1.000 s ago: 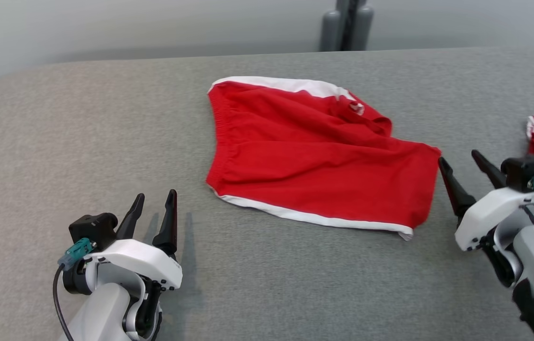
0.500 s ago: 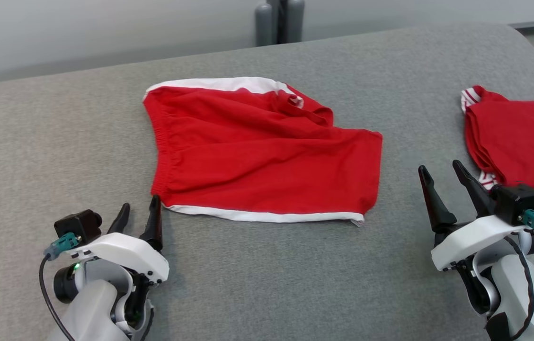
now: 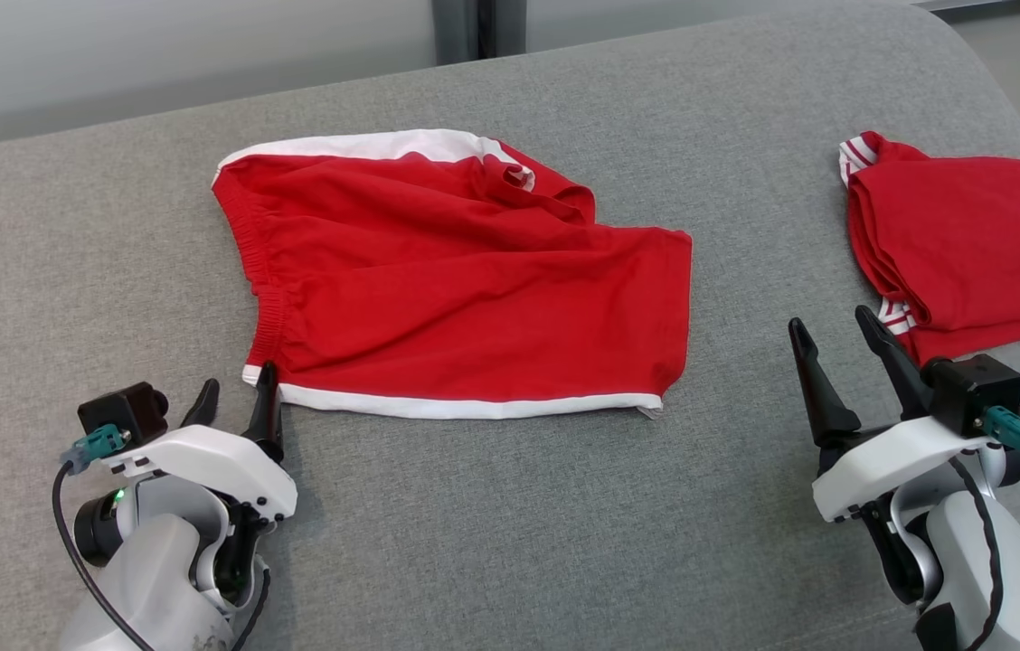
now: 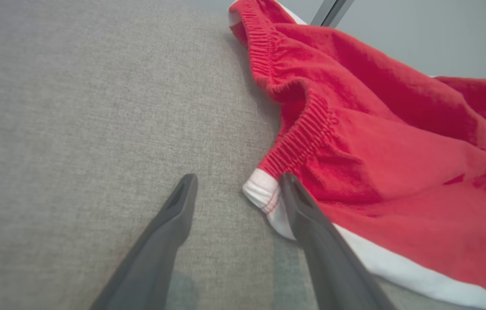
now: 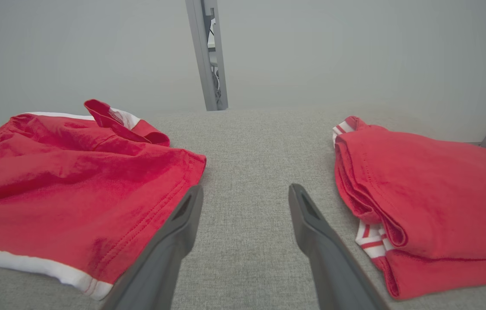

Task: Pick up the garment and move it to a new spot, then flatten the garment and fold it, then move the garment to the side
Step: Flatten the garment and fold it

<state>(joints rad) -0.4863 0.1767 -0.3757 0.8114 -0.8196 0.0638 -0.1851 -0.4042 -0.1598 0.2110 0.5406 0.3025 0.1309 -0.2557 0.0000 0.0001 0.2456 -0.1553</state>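
Hovering fingers-apart at the lower-left corner of the red shorts (image 3: 474, 298) lying mid-frame, the left gripper (image 3: 237, 384) is seemingly lining up a pinch, while the right gripper (image 3: 829, 321) is waiting, equally spread, lower right.

Head high, wrists low (common shorts (image 3: 465, 280))

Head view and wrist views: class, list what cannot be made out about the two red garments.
- red shorts: left wrist view, right edge cuts them off.
- folded red garment: head view, right edge crops it; folds hide its kind.
- left gripper: left wrist view, one finger overlaps the white hem; contact unclear.
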